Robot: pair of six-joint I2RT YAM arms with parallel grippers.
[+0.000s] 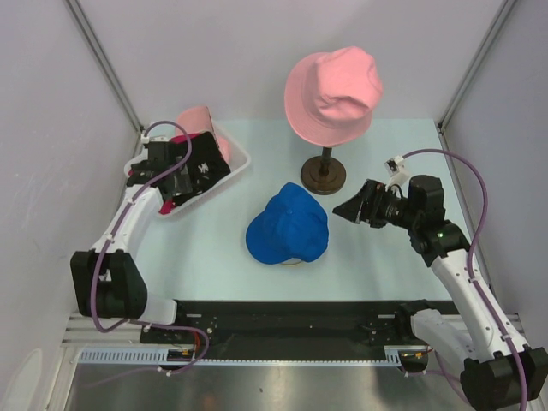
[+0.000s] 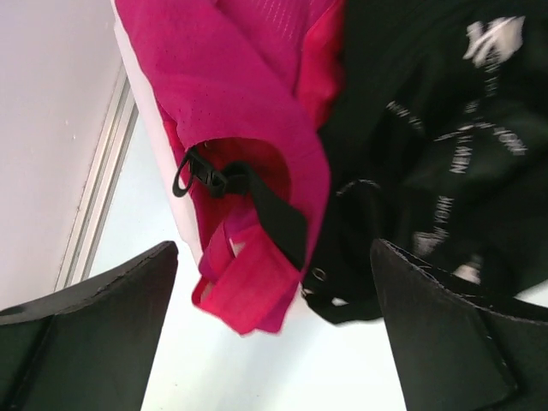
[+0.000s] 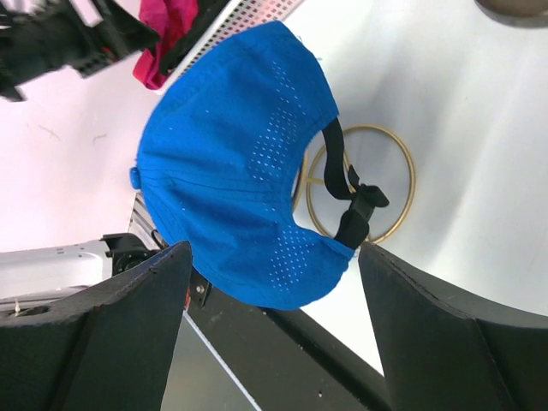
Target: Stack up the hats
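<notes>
A royal-blue cap [image 1: 288,224] sits at the table's middle on a gold wire ring [image 3: 368,184]; in the right wrist view the blue cap [image 3: 231,188] shows its black strap. My right gripper [image 1: 347,208] is open and empty just right of it, and in its own view the right gripper [image 3: 274,334] has one jaw on either side of the cap's back edge. My left gripper [image 1: 190,171] is open over the white basket [image 1: 238,163]. In its own view the left gripper [image 2: 270,342] hangs near a magenta cap [image 2: 248,111]. A light-pink cap [image 1: 205,124] lies in the basket. A salmon-pink bucket hat [image 1: 332,92] tops a stand.
A black cap [image 2: 428,128] with white lettering lies beside the magenta one in the basket. The stand's dark round base [image 1: 324,175] is behind the blue cap. Grey walls close in the table on the left, back and right. A black rail [image 1: 291,312] runs along the near edge.
</notes>
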